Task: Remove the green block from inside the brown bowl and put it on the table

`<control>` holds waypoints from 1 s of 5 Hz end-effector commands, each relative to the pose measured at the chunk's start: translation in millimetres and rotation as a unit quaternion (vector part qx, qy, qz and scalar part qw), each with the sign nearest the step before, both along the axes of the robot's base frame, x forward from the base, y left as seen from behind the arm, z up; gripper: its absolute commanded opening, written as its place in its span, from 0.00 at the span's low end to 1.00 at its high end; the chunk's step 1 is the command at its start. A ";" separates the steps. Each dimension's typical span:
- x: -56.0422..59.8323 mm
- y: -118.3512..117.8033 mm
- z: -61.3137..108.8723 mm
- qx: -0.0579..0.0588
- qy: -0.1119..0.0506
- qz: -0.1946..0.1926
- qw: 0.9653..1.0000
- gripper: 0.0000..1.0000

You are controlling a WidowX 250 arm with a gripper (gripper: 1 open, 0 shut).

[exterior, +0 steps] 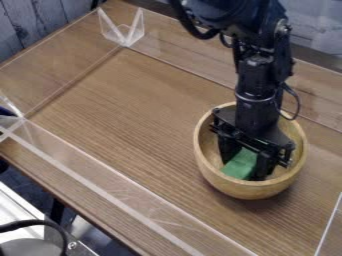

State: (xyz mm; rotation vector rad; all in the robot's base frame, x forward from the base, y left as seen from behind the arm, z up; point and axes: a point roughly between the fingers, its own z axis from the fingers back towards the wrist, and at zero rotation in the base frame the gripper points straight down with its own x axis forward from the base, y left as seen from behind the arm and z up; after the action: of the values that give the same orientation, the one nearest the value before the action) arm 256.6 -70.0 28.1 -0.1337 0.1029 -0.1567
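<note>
We see the table (120, 110) taking up most of the view, its wood-grain top edged by low clear plastic walls (80, 160); a folded clear corner piece (127, 30) stands at about 11 o'clock. At 7 o'clock, outside the wall, sits some dark, blurred gear we cannot identify. The brown bowl (214, 165) rests toward 4 o'clock, well apart from the near wall, and its thick rim rings the spot where the arm works. The green block (243, 163) lies inside the bowl, only partly visible behind the black fingers. The black arm (261, 70) comes in from 1 o'clock and drops almost straight down into the bowl. The gripper (250, 150) points downward, and its jaws stand drawn in on either side of the green block, clamped on it.
</note>
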 end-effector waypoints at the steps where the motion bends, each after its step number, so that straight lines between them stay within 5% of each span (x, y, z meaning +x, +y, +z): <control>1: 0.4 -1.8 6.8 0.000 -0.024 -0.009 1.000 0.00; 2: -1.9 -4.4 5.0 0.008 -0.032 -0.023 0.999 1.00; 3: -3.7 -6.4 0.5 0.014 -0.040 -0.034 0.999 0.00; 4: -1.5 -6.6 -3.5 0.009 -0.037 -0.022 0.999 1.00; 5: 0.6 -6.3 -9.0 0.004 -0.033 -0.011 0.999 0.00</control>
State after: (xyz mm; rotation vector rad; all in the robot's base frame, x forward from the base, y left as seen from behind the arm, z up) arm 255.9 -77.5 23.1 -0.1197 0.0394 -0.1875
